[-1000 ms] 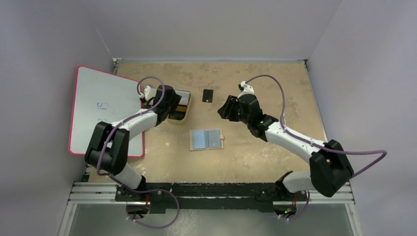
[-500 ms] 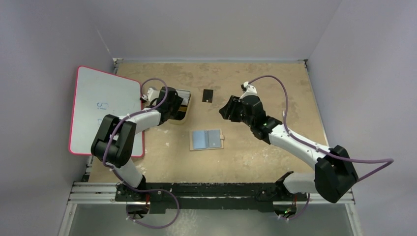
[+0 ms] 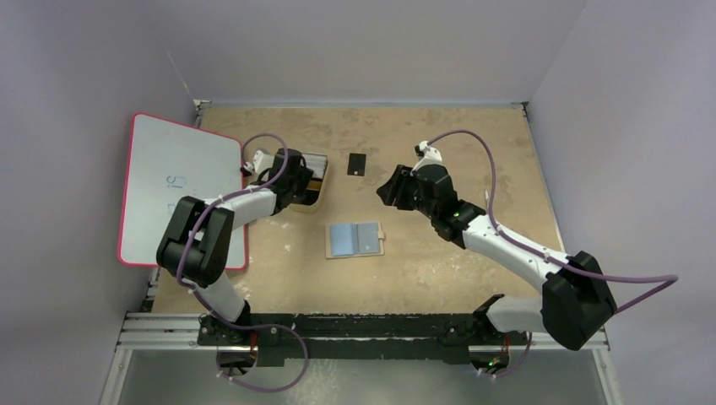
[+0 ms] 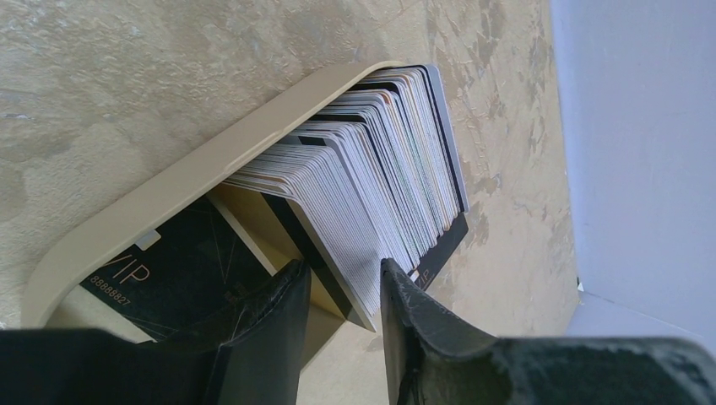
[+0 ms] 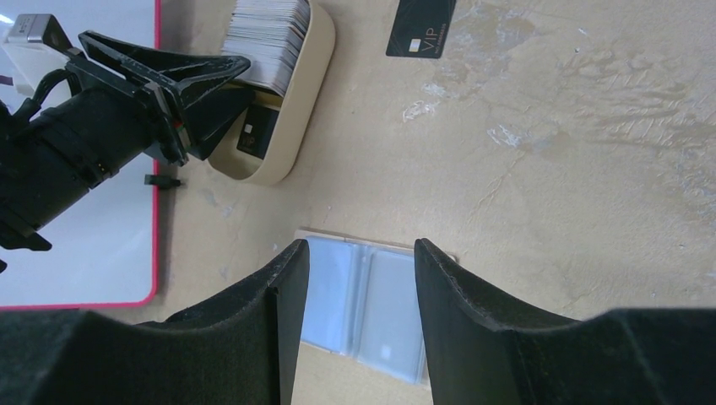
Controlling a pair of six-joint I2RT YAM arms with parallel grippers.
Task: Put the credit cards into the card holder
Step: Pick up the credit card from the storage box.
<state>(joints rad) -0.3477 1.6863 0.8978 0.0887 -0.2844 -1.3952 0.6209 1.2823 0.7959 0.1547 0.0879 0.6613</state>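
Note:
The credit cards (image 4: 363, 169) stand as a tight, mostly pale stack in a small yellow tray (image 4: 211, 169). A black VIP card (image 4: 169, 274) lies flat in that tray. My left gripper (image 4: 342, 291) is open at the tray, its fingers either side of the stack's nearest cards; in the top view it (image 3: 306, 181) covers the tray (image 3: 323, 190). Another black card (image 3: 357, 164) lies on the table behind. The card holder (image 3: 355, 240) lies open, blue-grey pockets up. My right gripper (image 5: 359, 278) is open and empty above the holder (image 5: 363, 304).
A big pink-framed whiteboard (image 3: 173, 190) lies at the left, partly over the table edge, under my left arm. Grey walls close in the back and sides. In the right wrist view the tray (image 5: 291, 110) and the loose black card (image 5: 420, 25) show beyond the holder.
My left arm has swung its elbow right and brought the gripper a little lower over the tray. My right gripper has shifted slightly right. Cards and holder have not moved.

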